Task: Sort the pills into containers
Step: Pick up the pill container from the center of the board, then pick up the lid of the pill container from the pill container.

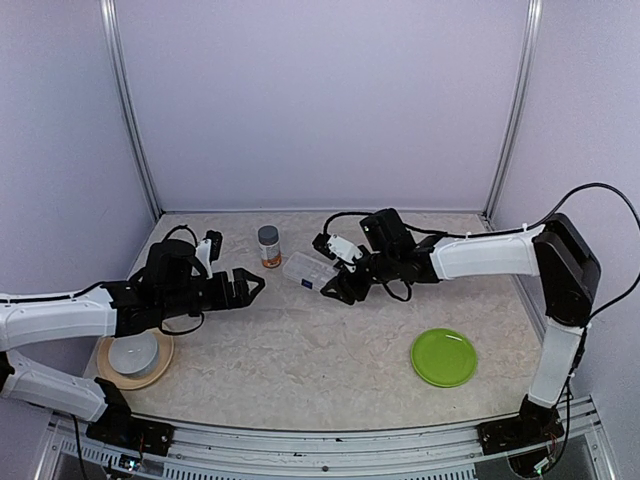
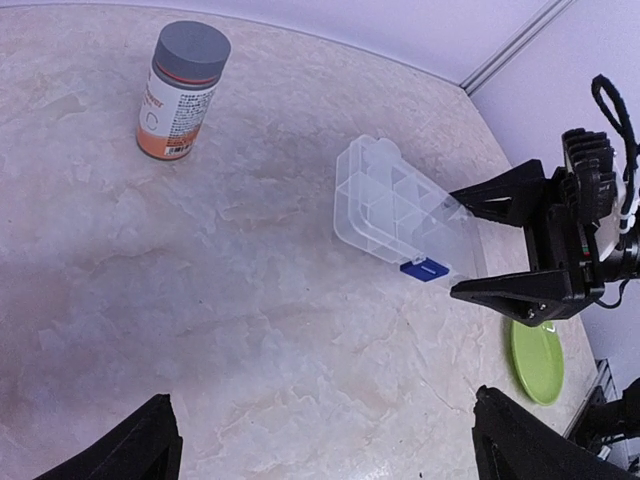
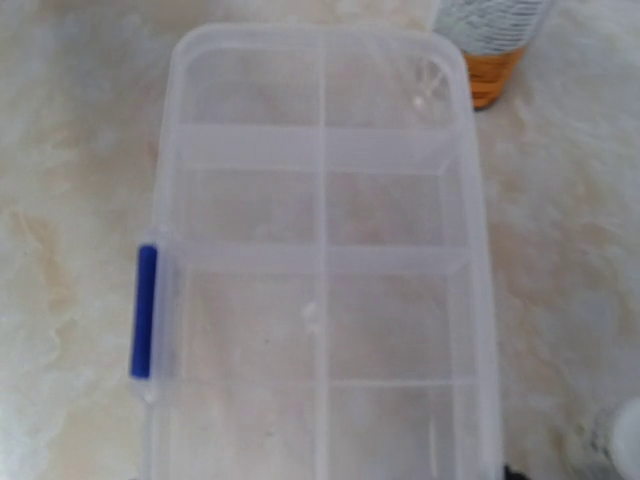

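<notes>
The clear bottle (image 1: 268, 246) with a gray cap and white-and-orange label (image 2: 183, 92) stands upright at the back of the table. To its right lies a clear compartmented pill box (image 1: 305, 270) with a blue latch (image 2: 424, 269). My right gripper (image 1: 335, 285) has its black fingers (image 2: 505, 292) against both long sides of the box's near end (image 2: 465, 243). The box (image 3: 320, 270) fills the right wrist view, where those fingers are hidden. My left gripper (image 1: 245, 287) hovers left of the box, open wide (image 2: 335, 455) over bare table. No loose pills show.
A flat green plate (image 1: 443, 357) lies front right (image 2: 537, 360). A white bowl (image 1: 135, 352) on a tan plate sits front left under my left arm. A blurred white object (image 3: 625, 440) shows at the right wrist view's lower right edge. Walls enclose three sides.
</notes>
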### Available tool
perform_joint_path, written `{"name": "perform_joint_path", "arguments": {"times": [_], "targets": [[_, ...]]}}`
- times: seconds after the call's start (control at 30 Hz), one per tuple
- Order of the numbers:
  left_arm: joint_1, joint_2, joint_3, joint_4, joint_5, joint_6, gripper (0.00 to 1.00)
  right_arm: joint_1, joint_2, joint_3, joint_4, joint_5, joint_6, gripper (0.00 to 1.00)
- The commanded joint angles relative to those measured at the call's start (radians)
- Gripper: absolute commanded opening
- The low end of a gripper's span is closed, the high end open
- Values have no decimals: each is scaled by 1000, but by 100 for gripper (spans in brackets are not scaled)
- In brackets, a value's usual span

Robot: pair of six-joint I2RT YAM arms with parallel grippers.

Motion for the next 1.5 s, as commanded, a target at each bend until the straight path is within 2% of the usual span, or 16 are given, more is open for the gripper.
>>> {"name": "perform_joint_path", "arguments": {"times": [0.0,0.47,0.87,1.17,1.47], "targets": [[-12,12,-33,113,81,-38,99,36,-90,-60,32,72,120,57],[-135,169,2,437,256,-73,99,90,-345,-233,62,34,369,51],[-185,268,53,670,304,-146,98,129,-432,-306,92,59,481,51],[-207,326,69,695,278,-212,97,137,-467,-337,107,112,527,51],[-213,395,96,789,325,-251,87,140,-472,-342,119,116,539,51]]}}
